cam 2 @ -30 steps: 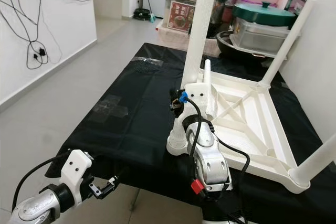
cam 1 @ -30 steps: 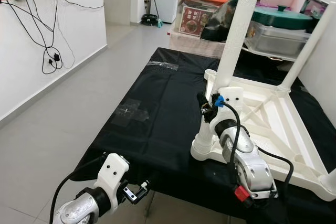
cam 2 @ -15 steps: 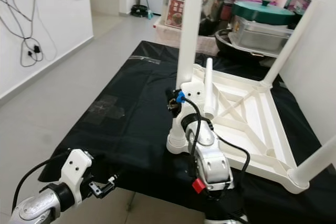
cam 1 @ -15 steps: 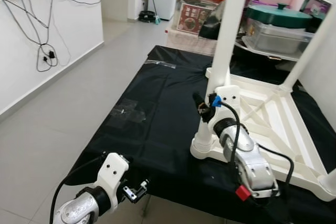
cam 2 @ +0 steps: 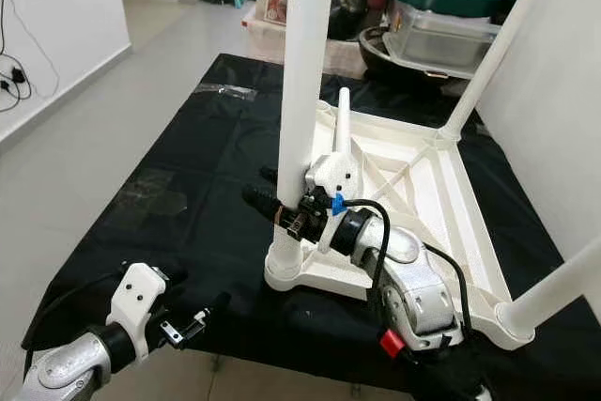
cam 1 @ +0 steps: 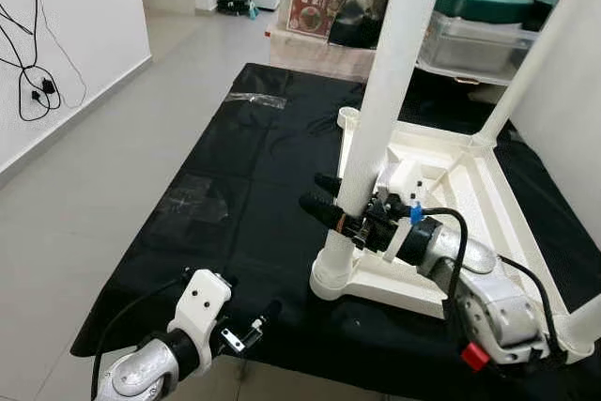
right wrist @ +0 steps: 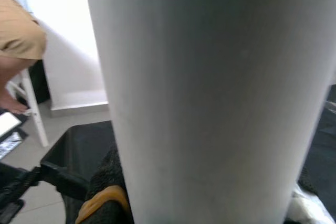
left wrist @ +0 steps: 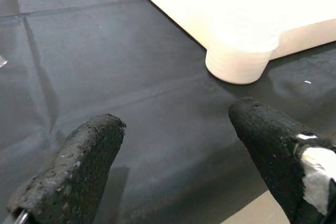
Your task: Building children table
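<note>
The right gripper (cam 1: 331,206) pinches the near table leg (cam 1: 380,110) low down, having swung round it from the front; the leg stands upright in the corner socket (cam 1: 340,279) of the upturned tabletop (cam 1: 498,208), probably seated; the left gripper (cam 1: 268,312), fingers spread, hovers before that socket.

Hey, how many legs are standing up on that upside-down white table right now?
3: the near-left leg in the right gripper, one at the far-right corner, one at the near-right corner. The far-left socket looks empty.
</note>
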`<state>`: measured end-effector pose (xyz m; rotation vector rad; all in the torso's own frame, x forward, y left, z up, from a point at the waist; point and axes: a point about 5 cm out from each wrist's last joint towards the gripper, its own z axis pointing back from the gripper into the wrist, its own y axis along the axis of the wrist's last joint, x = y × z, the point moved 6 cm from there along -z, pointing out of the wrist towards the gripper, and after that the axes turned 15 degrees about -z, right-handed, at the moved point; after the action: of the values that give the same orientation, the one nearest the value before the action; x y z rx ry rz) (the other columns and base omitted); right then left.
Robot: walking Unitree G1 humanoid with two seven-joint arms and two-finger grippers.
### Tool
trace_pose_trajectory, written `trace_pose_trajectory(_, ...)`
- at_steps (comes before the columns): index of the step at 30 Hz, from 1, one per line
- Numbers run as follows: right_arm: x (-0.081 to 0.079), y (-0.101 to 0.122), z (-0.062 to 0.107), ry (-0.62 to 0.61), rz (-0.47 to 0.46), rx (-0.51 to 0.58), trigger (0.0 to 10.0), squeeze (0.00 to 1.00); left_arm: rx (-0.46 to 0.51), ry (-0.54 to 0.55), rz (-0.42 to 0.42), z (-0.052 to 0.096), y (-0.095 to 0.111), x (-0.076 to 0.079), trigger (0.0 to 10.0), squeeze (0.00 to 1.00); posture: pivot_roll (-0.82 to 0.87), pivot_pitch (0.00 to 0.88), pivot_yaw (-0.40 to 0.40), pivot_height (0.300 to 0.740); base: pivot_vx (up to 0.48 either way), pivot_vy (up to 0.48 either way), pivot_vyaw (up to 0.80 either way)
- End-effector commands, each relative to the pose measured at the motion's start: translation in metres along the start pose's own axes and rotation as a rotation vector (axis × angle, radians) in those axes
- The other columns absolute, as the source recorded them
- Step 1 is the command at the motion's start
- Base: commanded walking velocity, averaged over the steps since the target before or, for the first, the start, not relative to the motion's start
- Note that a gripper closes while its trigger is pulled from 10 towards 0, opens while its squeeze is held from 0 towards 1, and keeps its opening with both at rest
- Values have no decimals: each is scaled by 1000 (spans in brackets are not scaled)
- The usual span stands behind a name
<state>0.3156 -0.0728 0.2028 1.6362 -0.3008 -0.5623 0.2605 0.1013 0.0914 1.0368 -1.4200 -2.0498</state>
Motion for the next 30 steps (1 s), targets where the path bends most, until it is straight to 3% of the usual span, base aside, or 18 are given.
trace_pose_trajectory(1,-11,-43,-2,75,-172,-115,0,0,-14,-16,9,0,-5,5,10000,0,69,0,-113,740,0,0,0)
trace_pose_trajectory(8,-23,-42,2,207,-236,-114,0,0,-19,-25,11,1,-7,7,10000,0,75,0,-110,740,0,0,0)
trace_pose_trajectory(16,-32,-37,10,341,-231,-135,0,0,-19,-29,10,0,-7,6,10000,0,80,0,-114,740,0,0,0)
trace_pose_trajectory(27,-28,-39,5,370,-209,-176,0,0,-25,-23,10,1,-9,6,10000,0,88,0,-120,740,0,0,0)
trace_pose_trajectory(30,-20,-45,1,303,-180,-202,0,0,-26,-22,7,2,-10,6,10000,0,79,0,-115,740,0,0,0)
